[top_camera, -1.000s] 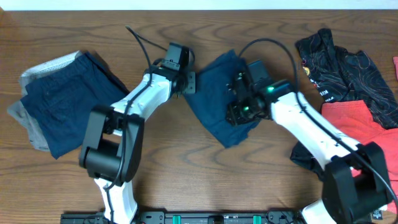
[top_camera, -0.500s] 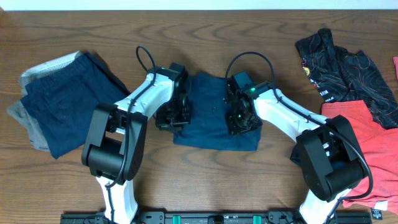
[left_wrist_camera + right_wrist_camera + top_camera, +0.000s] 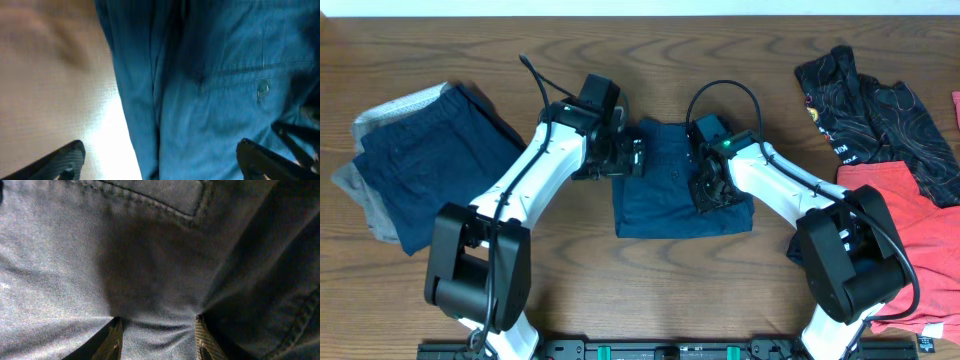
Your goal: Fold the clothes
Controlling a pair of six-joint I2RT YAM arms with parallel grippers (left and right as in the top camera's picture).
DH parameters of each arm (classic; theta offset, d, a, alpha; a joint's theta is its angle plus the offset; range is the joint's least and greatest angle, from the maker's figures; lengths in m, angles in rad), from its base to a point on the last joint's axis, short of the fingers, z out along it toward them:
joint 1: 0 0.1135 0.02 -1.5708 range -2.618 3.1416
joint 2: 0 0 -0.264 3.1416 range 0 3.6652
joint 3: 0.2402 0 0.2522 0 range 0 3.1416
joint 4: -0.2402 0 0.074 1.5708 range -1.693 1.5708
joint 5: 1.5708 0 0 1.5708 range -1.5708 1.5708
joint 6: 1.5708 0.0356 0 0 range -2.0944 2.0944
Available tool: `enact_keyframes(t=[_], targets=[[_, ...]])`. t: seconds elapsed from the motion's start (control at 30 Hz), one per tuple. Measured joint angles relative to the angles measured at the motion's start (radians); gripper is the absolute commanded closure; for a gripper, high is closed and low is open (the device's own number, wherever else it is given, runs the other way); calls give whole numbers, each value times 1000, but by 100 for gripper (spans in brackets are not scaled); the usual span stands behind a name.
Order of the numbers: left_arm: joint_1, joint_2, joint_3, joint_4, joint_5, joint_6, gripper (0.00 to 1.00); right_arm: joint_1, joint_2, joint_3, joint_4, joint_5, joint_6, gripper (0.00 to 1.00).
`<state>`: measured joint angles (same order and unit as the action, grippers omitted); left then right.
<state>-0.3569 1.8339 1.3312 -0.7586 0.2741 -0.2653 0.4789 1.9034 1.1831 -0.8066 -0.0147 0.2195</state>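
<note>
Folded navy-blue shorts (image 3: 670, 190) lie as a rectangle at the table's centre. My left gripper (image 3: 634, 158) hovers over their upper left edge, open wide, with nothing between its fingers. In the left wrist view the gripper (image 3: 160, 165) straddles the blue fabric (image 3: 215, 75) and the bare wood (image 3: 45, 75) beside it. My right gripper (image 3: 708, 192) rests on the right half of the shorts. In the right wrist view the gripper (image 3: 159, 340) presses on the cloth (image 3: 150, 255) with its fingers part open and nothing pinched between them.
A second pair of navy shorts on a grey garment (image 3: 415, 170) lies at the left. A black printed garment (image 3: 865, 95) and a red one (image 3: 910, 220) lie at the right, near the right arm's base.
The shorts were folded over into a flat rectangle. My left gripper then opened, let go of the cloth and lifted back slightly; the right gripper stays on the shorts.
</note>
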Motion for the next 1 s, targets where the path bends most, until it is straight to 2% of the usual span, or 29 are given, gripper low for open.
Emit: enact_keyframes(t=[0.23,0.4,0.5,0.67,0.87,1.0], targets=[[2,109,0,89,-5,-27,2,0,0,0,0,6,0,53],[3,174,5,146,96,-34,1,0,0,0,0,7,0,54],[-1,181,6,162,162,-47,26,0,0,0,0,8,0,54],[-27,204,5,169,216,-48,94,-2,0,1,-5,16,0,54],[-30,200,5,142,251,-44,94,-16,-1,32,-105,30,0,54],[34,135,2,31,195,-19,94,-47,-45,79,-181,40,2,48]])
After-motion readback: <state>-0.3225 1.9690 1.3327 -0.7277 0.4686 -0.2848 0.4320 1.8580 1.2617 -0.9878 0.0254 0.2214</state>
